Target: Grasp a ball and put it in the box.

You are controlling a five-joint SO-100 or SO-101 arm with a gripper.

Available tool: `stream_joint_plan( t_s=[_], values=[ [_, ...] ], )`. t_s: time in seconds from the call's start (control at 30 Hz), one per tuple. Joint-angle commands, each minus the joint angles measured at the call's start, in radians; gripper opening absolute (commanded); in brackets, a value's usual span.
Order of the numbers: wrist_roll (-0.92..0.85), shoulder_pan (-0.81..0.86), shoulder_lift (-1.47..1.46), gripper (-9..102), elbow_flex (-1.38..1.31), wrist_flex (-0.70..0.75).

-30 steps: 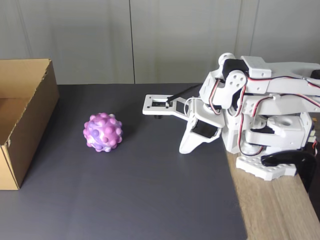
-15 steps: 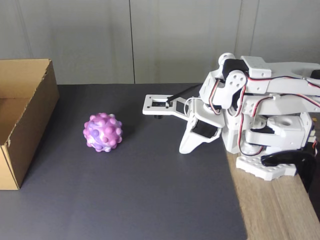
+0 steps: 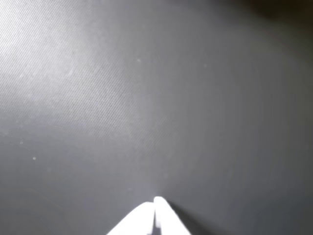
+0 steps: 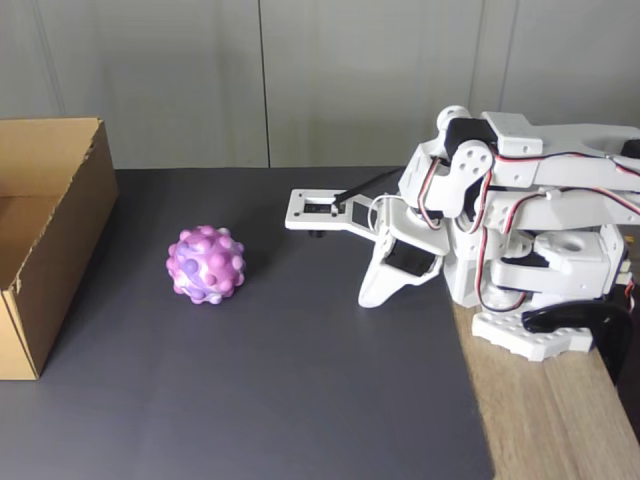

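Grey wall panels are seen behind a dark grey mat (image 4: pixel 280 400) that is spread over a wooden tabletop (image 4: pixel 560 420). In the fixed view, the ball (image 4: pixel 206 264) — bumpy, pink and purple with pale spots — is set on the mat, near the box (image 4: pixel 62 250) but not touching it. The brown cardboard box is placed at the left edge, with its top open. The white robot arm (image 4: pixel 520 220) is folded up at the right, well apart from the ball. Its hand (image 4: pixel 368 297) is pointed nearly level, out to the left. In the wrist view, the two white fingertips (image 3: pixel 146 218) are seen pressed together — nothing is held between them.
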Motion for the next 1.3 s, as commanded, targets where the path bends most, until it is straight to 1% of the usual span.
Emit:
stream_joint_plan(
  t_s=[0.0,0.43,0.5,0.83,0.9,1.1,1.27],
  values=[
    [0.008,0.006,-0.006,0,0.006,0.018],
    [-0.009,0.008,-0.006,0,0.006,0.018],
    [0.009,0.034,-0.006,0,0.006,0.02],
    [0.012,0.038,-0.006,0,0.006,0.02],
    [0.041,0.049,-0.006,0,0.006,0.017],
    [0.13,0.074,-0.008,0,0.0,-0.11],
    [0.163,0.077,-0.008,0,-0.051,-0.138]
  ],
)
